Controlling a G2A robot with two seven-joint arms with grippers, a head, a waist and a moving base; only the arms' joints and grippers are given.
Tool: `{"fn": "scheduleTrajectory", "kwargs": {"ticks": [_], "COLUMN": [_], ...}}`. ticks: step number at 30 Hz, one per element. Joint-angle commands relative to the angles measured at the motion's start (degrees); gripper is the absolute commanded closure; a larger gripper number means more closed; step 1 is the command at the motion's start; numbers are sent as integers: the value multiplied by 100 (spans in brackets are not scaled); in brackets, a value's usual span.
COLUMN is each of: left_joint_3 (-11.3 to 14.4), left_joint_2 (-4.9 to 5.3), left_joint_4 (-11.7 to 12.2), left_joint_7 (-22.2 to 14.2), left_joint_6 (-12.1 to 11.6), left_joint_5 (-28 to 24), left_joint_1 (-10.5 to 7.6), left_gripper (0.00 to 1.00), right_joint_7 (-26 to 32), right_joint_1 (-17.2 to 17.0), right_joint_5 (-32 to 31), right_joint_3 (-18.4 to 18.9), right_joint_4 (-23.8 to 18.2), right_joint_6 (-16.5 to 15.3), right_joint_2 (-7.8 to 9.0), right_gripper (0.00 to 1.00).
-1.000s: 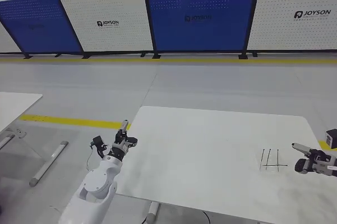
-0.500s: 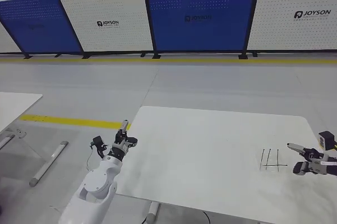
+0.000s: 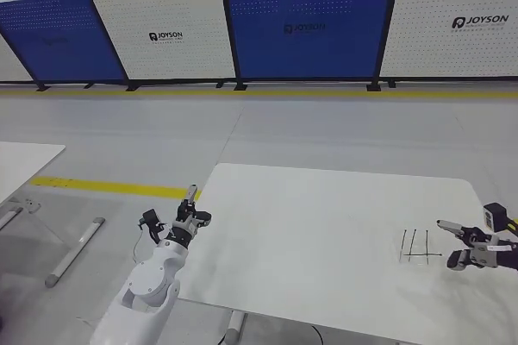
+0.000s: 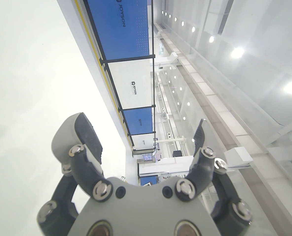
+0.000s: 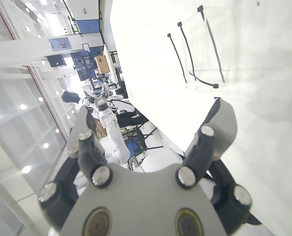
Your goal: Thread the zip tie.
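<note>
Several black zip ties (image 3: pixel 413 244) lie flat near the right end of the white table (image 3: pixel 327 216): three side by side and one across their ends. In the right wrist view the zip ties (image 5: pixel 187 52) lie just ahead of my right gripper (image 5: pixel 151 114). From above, the right gripper (image 3: pixel 446 243) stands open just right of the ties, holding nothing and apart from them. My left gripper (image 3: pixel 195 203) is at the table's left edge, far from the ties. It is open and holds nothing, as the left wrist view of the left gripper (image 4: pixel 143 136) shows.
The table's right edge (image 3: pixel 491 259) runs under the right arm. Another white table (image 3: pixel 9 164) stands off to the far left across bare floor. Blue and white panels (image 3: pixel 310 34) line the back, beyond a yellow floor line (image 3: pixel 112 185).
My right gripper has moved left across the table's right edge, closer to the zip ties. The left arm has stayed still.
</note>
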Motion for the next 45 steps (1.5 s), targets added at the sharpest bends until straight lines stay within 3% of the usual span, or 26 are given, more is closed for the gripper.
{"fn": "scheduleTrajectory", "kwargs": {"ticks": [1,5,9,21,23,26,30,33,42,45], "left_joint_3": [0,0,0,0,0,0,0,0,0,0], "left_joint_2": [0,0,0,0,0,0,0,0,0,0], "left_joint_4": [0,0,0,0,0,0,0,0,0,0], "left_joint_7": [0,0,0,0,0,0,0,0,0,0], "left_joint_6": [0,0,0,0,0,0,0,0,0,0], "left_joint_5": [0,0,0,0,0,0,0,0,0,0], "left_joint_1": [0,0,0,0,0,0,0,0,0,0], "left_gripper": [0,0,0,0,0,0,0,0,0,0], "right_joint_7": [-253,-383,12,12,70,70,70,70,70,70], "right_joint_1": [-101,-172,43,43,19,235,663,961,961,907], "right_joint_5": [-49,-745,-1326,-1326,-1325,-1418,-1654,-1926,-1926,-1592], "right_joint_3": [206,282,57,57,-105,-387,-909,-1227,-1227,-1287], "right_joint_4": [35,-164,-50,-50,-234,-85,210,456,456,514], "right_joint_6": [-381,-881,-1545,-1545,-2001,-2596,-3090,-2979,-2979,-3110], "right_joint_2": [55,171,230,230,213,238,285,326,326,306], "right_gripper": [0,0,0,0,0,0,0,0,0,0]}}
